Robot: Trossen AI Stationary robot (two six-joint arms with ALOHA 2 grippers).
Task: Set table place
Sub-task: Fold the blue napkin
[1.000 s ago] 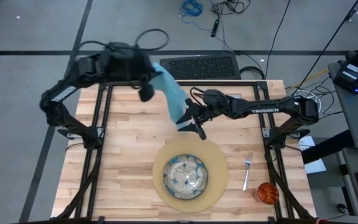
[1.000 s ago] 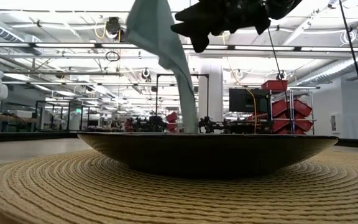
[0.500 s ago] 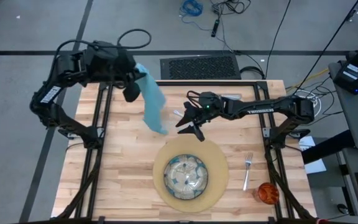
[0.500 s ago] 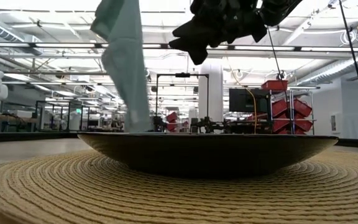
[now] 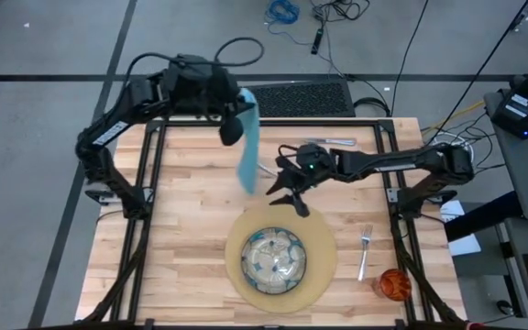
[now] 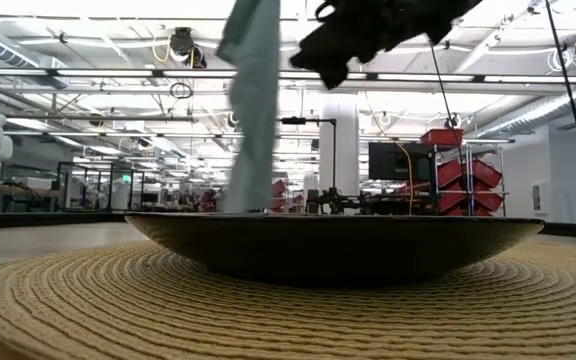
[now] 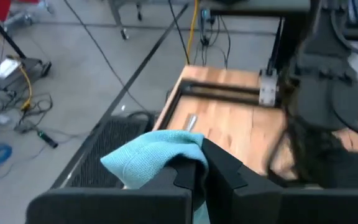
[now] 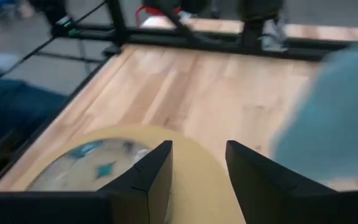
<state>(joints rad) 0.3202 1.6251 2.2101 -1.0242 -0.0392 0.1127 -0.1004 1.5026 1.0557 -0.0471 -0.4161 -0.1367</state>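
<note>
No legible text, labels, brand marks or numbers anywhere in these views (lettering on the right arm (image 5: 401, 162) too blurred to read).

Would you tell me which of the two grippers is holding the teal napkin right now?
The left gripper, raised over the table's far left, pinches the napkin, which hangs below; the right gripper stands open and empty.

Bright, even light falls from ceiling strips (image 6: 88, 72); shadows on the desk (image 5: 191, 229) stay faint. The cloth (image 8: 328, 112) blurs close to the wrist camera.
</note>
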